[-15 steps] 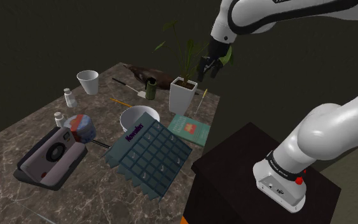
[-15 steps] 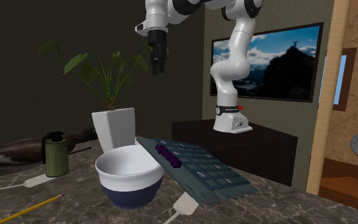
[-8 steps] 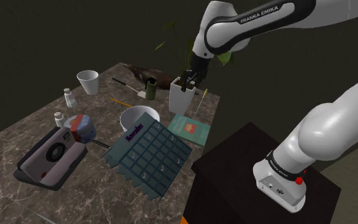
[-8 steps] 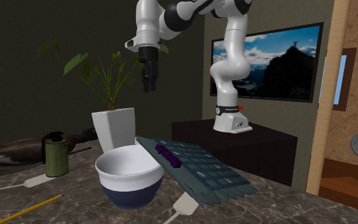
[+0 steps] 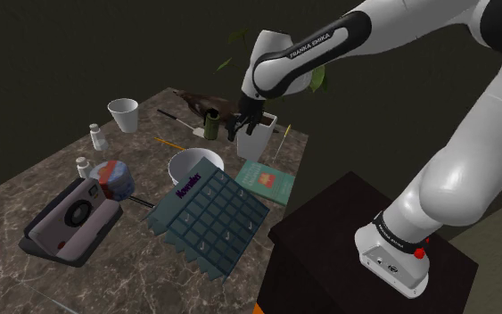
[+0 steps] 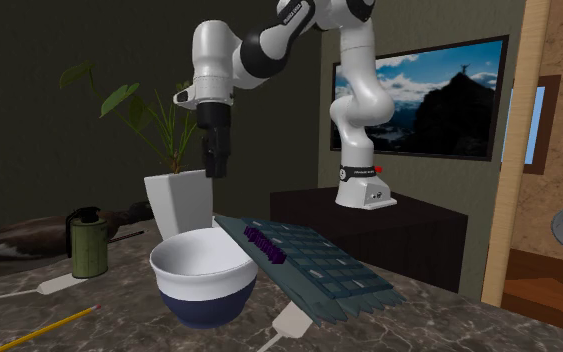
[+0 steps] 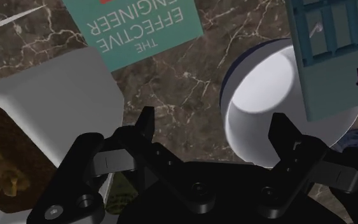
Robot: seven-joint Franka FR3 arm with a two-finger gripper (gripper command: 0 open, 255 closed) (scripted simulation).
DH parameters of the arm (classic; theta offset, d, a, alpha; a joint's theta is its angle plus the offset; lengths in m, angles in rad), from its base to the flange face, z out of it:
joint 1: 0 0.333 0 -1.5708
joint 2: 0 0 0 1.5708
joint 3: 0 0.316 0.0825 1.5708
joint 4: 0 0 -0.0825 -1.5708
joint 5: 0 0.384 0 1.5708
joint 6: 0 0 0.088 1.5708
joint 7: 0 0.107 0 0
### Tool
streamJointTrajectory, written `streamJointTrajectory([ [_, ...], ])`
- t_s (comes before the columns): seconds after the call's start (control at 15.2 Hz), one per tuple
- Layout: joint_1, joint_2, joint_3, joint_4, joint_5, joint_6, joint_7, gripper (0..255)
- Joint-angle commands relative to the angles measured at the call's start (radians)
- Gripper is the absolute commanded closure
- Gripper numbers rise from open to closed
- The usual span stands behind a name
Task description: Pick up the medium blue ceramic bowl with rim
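The round bowl (image 6: pixel 204 275), white inside and dark blue outside, sat empty on the marble counter (image 5: pixel 137 152). A white square planter (image 5: pixel 256 134) held soil and one leafy plant. Between them hung the black hand (image 7: pixel 214 121), fingers apart. From the shoulder view I counted one white cup (image 5: pixel 124 114) and two small white bottles (image 5: pixel 96 136)

Teal book (image 5: pixel 265 181) beside white planter (image 5: pixel 259 143); camera (image 5: pixel 72 217) well apart.

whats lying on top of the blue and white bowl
A teal grid-printed sheet leans over one edge of the bowl, its upper end propped on the rim. The white inside that shows looks empty; the part beneath the sheet is covered.
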Motion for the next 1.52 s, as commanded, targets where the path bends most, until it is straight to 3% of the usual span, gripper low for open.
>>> streamJointTrajectory([
  [0.0, 0.007, 0.077, 0.006, 0.041, 0.003, 0.043, -0.008, 0],
  [0.53, 0.047, 0.357, 0.024, 0.252, -0.009, 0.136, -0.014, 0],
  [1.12, 0.051, 0.439, 0.023, 0.26, -0.009, 0.209, -0.028, 0],
  [1.19, 0.05, 0.437, 0.023, 0.257, -0.008, 0.209, -0.029, 255],
  [1.45, 0.05, 0.436, 0.023, 0.256, -0.008, 0.209, -0.029, 255],
])
